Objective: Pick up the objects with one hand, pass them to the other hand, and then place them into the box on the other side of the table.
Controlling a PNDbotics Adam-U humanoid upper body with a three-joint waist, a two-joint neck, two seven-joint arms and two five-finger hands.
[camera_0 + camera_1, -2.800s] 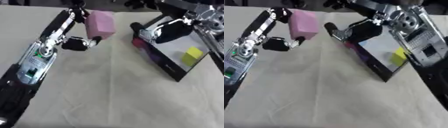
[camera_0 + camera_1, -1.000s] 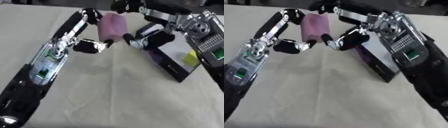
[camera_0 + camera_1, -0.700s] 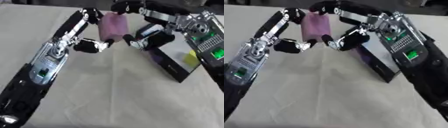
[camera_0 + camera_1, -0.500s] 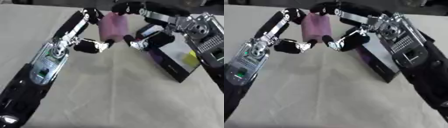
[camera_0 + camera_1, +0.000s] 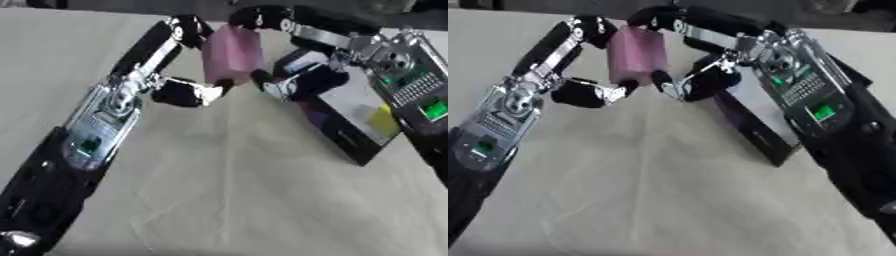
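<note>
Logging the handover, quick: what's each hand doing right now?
Left hand: shut on the pink block.
Right hand: also closing round the pink block, fingers over its top and side.

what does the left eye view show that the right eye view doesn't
Only the left eye view shows the yellow thing lying in the box. Only the right eye view shows the right forearm running down to the lower right corner, hiding the inside of the box. Both show the pink block held up between the left hand and the right hand, with fingers of each curled at its sides, above the cloth-covered table.
</note>
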